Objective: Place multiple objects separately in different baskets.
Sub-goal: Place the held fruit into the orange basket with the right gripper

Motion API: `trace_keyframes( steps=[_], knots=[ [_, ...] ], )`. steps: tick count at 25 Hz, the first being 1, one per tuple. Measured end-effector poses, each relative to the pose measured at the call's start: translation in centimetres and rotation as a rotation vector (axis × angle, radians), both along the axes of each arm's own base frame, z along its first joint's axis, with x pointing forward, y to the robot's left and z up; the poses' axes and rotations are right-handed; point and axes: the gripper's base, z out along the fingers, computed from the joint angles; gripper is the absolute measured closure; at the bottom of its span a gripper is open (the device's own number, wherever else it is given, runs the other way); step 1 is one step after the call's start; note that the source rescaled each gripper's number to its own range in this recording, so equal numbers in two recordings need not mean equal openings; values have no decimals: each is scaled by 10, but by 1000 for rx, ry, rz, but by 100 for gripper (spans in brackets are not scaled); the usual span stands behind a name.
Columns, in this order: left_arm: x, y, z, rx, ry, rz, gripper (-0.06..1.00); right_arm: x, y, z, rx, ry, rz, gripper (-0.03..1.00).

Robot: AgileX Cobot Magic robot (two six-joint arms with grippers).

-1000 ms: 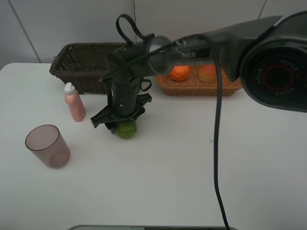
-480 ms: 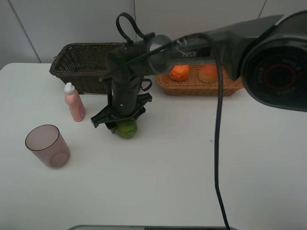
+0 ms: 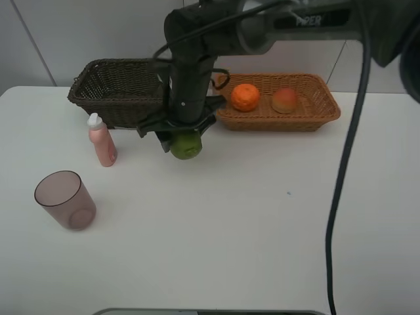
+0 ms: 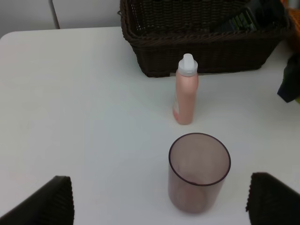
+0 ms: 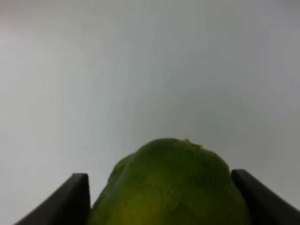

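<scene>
The green fruit (image 3: 189, 149) is up! A second ago it sat on the worktop (image 3: 262, 216); now it hangs clear of it, carried toward the baskets and pinched between the fingers (image 5: 70, 199) of the right end effector (image 3: 185, 140). It hovers just in front of the dark basket (image 3: 108, 88), beside the light basket (image 3: 328, 108) where the orange (image 3: 246, 97) and the peach-like fruit (image 3: 284, 100) already lie. I'd say that basket is next. The right arm reaches across the middle, wrist pointing straight down. The left end effector (image 4: 161, 197) is spread wide and empty short of the cup (image 4: 199, 171), with the pink bottle (image 4: 186, 89) beyond.
</scene>
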Motion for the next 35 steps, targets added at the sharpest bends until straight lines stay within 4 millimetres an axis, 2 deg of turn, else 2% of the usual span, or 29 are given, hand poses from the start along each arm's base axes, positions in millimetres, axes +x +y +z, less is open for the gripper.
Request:
trace_keyframes(
  steps=[4, 10, 14, 21, 28, 35],
  knots=[
    [0, 0, 0, 0, 0, 0, -1, 15, -25, 20, 8, -11, -63, 57],
    [0, 0, 0, 0, 0, 0, -1, 47, -74, 45, 5, -76, -171, 57],
    [0, 0, 0, 0, 0, 0, -1, 68, -109, 48, -24, -103, -242, 57],
    [0, 0, 0, 0, 0, 0, -1, 96, -153, 50, 10, -167, -340, 57],
    [0, 0, 0, 0, 0, 0, -1, 116, -180, 49, 63, -252, -395, 57],
    [0, 0, 0, 0, 0, 0, -1, 127, -181, 15, 60, -228, -401, 57]
  ],
)
